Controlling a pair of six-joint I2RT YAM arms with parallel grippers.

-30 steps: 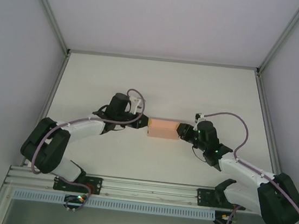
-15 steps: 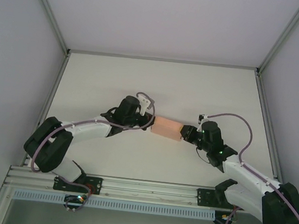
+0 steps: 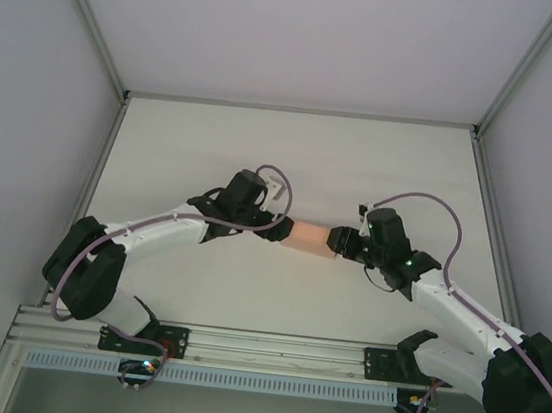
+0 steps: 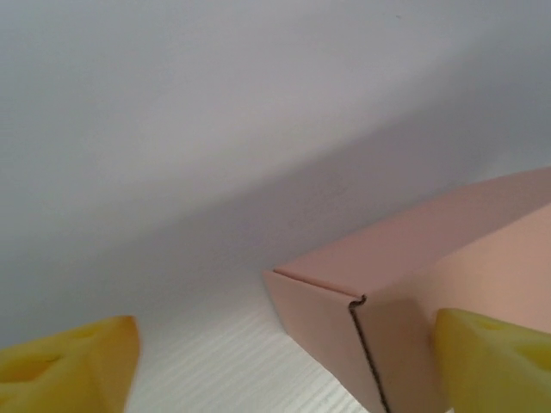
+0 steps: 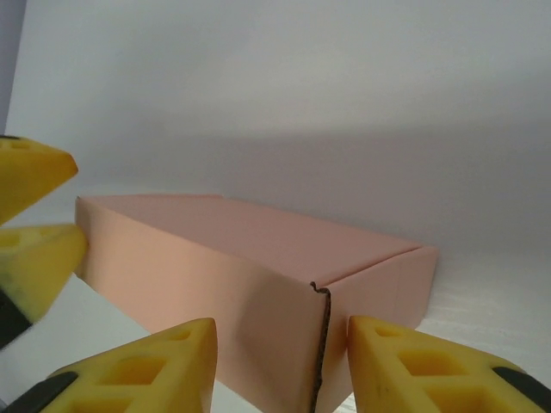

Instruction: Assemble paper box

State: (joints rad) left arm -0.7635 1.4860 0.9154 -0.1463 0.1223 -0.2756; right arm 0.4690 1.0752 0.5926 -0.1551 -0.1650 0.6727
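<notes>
Salmon-pink paper box (image 3: 309, 238) lies on the surface (image 3: 292, 158) between the spread left tool (image 3: 280, 229) and the half-parted right tool (image 3: 335, 240) astride its corner, so a finger catching card could drag it askew.

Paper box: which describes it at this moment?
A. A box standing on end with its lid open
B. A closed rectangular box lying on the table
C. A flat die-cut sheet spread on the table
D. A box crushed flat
B: in the right wrist view the paper box has a flat closed top and side walls meeting at a corner seam, and from above it lies on the table.
</notes>
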